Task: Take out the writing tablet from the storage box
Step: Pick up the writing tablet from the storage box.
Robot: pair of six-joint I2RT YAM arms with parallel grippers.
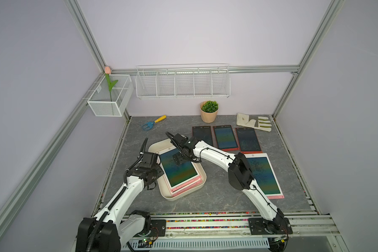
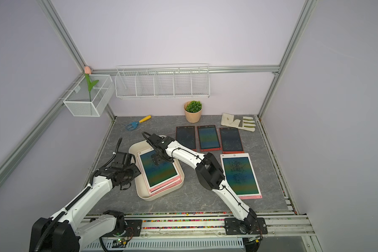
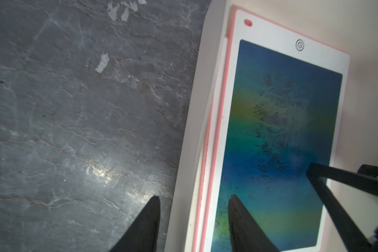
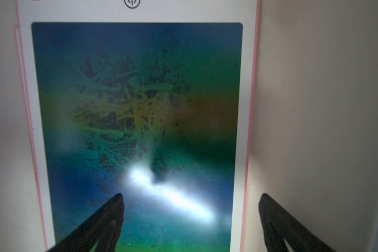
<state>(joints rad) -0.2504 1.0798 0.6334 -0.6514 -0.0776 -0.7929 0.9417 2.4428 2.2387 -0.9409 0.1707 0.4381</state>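
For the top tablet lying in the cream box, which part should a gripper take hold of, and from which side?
Probably its long edge on the right arm's side. The top tablet lies flat on another tablet in the box, so the face offers no hold. The right gripper is open astride that edge, one finger over the screen, one over the gap beside the box wall; come from above.

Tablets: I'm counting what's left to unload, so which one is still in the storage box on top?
The pink-and-white tablet under the right gripper, lying in the cream storage box over another pink one. The other big pink tablet and three red tablets lie on the table.
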